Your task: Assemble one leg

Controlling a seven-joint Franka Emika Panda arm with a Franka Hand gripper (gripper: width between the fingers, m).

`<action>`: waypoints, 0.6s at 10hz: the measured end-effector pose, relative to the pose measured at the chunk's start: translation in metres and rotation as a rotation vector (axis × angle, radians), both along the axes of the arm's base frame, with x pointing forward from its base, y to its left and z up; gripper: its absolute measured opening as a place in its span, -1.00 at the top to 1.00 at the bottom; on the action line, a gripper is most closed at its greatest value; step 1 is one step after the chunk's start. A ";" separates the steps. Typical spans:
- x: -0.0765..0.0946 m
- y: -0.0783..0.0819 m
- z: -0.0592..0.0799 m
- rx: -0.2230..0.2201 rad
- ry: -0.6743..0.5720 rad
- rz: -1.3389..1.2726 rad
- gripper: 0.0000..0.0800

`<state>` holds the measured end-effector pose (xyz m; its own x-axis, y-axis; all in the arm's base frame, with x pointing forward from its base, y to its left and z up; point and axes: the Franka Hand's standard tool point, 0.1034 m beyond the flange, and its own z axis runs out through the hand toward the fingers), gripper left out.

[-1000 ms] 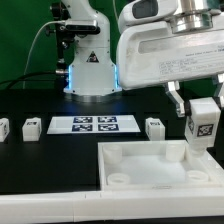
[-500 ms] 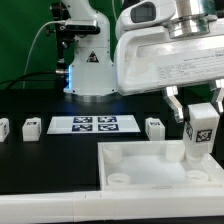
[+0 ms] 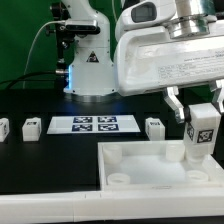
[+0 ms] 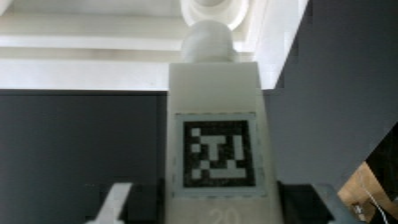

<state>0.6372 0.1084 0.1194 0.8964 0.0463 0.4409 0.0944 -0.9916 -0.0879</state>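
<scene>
We are seeing the gripper (image 3: 200, 116) clenching on the leg (image 3: 203, 133), fingers (image 3: 175, 103) pressing it from both sides, tag facing the camera. The leg is hanging upright at the exterior view's right, its lower end sitting over the far right corner of the white tray (image 3: 140, 152); we cannot tell whether it is touching the tray there. In the wrist view the gripper (image 4: 214, 205) is pinching the leg (image 4: 217, 120) low down, and the leg's rounded tip is pointing at a round socket (image 4: 221, 8) in the tray (image 4: 80, 55); the gap there is reading as blurry. On the black table (image 3: 50, 165) the marker board (image 3: 95, 124) is lying flat behind the tray. One spare leg (image 3: 154, 127) is standing just beside its right end, a second spare leg (image 3: 32, 127) just beside its left end, a third spare leg (image 3: 3, 128) further left at the frame edge.
</scene>
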 end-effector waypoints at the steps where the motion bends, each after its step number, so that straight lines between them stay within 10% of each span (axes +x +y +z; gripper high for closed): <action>1: 0.004 -0.002 0.001 0.002 -0.027 -0.007 0.27; 6: 0.007 -0.001 -0.003 0.008 -0.135 -0.013 0.27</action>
<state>0.6446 0.1078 0.1167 0.8293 0.0306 0.5580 0.0927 -0.9922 -0.0834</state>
